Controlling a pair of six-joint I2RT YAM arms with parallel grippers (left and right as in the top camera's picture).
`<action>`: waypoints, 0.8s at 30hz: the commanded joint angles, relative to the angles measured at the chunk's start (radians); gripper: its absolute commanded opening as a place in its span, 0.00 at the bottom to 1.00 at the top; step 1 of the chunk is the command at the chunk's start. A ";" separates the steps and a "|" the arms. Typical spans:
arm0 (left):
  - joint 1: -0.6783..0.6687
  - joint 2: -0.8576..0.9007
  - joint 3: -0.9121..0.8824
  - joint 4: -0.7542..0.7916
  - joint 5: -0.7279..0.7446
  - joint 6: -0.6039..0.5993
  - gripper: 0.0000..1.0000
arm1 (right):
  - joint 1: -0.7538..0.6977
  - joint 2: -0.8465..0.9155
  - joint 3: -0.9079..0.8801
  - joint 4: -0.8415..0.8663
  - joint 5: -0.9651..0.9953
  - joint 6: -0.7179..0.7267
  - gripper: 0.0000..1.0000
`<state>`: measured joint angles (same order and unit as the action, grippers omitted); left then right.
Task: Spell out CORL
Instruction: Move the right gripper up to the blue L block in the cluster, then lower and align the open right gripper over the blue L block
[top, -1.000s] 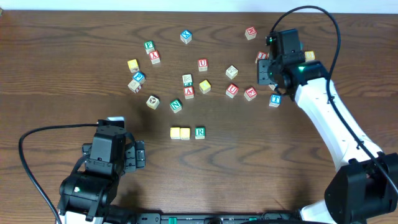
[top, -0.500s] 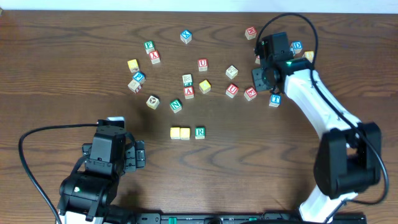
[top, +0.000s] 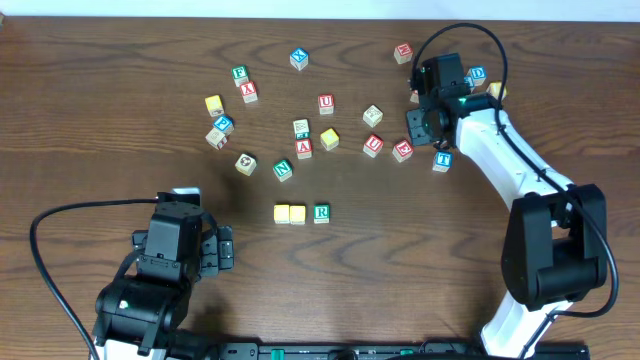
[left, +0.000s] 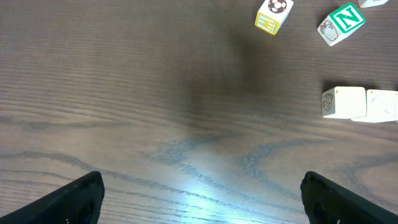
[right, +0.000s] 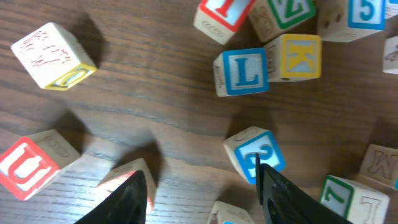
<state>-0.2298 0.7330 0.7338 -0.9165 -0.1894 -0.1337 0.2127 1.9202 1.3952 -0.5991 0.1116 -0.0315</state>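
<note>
Two plain yellow cubes (top: 282, 213) (top: 298, 213) and the white cube with a green R (top: 321, 212) stand in a row at the table's middle front. The two yellow cubes also show at the right edge of the left wrist view (left: 343, 102) (left: 382, 106). The blue L cube (right: 242, 71) shows only in the right wrist view, beside a yellow K cube (right: 301, 57); in the overhead view the right arm hides it. My right gripper (top: 424, 118) (right: 202, 199) is open and empty, low over the cube cluster, just short of the L cube. My left gripper (top: 222, 250) (left: 199, 205) is open and empty over bare wood.
Loose cubes crowd the right gripper: a red U cube (right: 25, 168), a blue 2 cube (right: 255, 154), a pale cube (right: 53, 56). The green N cube (top: 283, 170) (left: 341, 22) and a soccer-ball cube (left: 272, 15) lie behind the row. Several more cubes lie scattered across the far half.
The right arm came down over the right-hand cube cluster, then nearly stopped. The left arm and the row of three cubes have not moved.
</note>
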 joint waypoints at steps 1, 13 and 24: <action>0.004 0.000 0.002 -0.003 -0.002 -0.010 0.99 | -0.025 -0.004 0.018 0.010 0.013 -0.019 0.51; 0.004 0.000 0.002 -0.003 -0.002 -0.010 0.99 | -0.056 -0.003 0.018 0.075 0.012 -0.037 0.46; 0.004 0.000 0.002 -0.003 -0.002 -0.010 0.99 | -0.054 0.113 0.112 0.061 0.010 -0.037 0.40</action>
<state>-0.2298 0.7330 0.7338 -0.9165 -0.1894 -0.1341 0.1646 1.9621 1.4487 -0.5220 0.1131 -0.0605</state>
